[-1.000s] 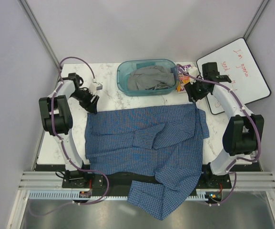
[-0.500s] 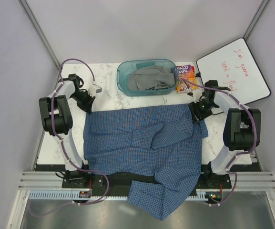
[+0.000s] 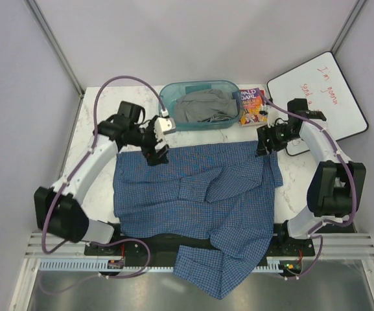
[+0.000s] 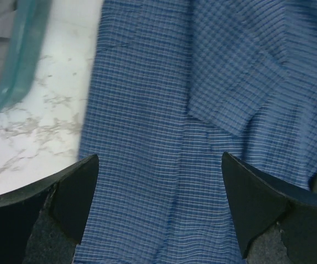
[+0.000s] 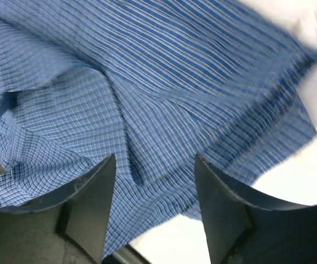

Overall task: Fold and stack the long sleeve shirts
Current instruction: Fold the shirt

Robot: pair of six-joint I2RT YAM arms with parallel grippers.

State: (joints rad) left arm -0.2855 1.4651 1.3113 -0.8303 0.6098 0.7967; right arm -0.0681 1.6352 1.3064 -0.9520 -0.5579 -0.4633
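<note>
A blue fine-checked long sleeve shirt (image 3: pixel 199 194) lies spread over the white marbled table (image 3: pixel 99 175), its lower part hanging over the near edge. A sleeve is folded across its middle. My left gripper (image 3: pixel 157 154) is open and empty above the shirt's far left edge; the left wrist view shows the cloth (image 4: pixel 163 137) between its fingers (image 4: pixel 70 192). My right gripper (image 3: pixel 263 144) is open and empty above the shirt's far right corner; the right wrist view shows the rumpled cloth (image 5: pixel 163 99) below its fingers (image 5: pixel 92 203).
A teal plastic bin (image 3: pixel 201 105) holding grey cloth (image 3: pixel 203 107) stands at the table's far edge; its rim shows in the left wrist view (image 4: pixel 15 66). A colourful book (image 3: pixel 251 107) lies to its right. A whiteboard (image 3: pixel 323 97) with red writing leans at the far right.
My left arm swung from the far left corner rightward to above the shirt's far left edge. My right gripper shifted slightly over the shirt's far right corner. The shirt's far edge lies flatter.
</note>
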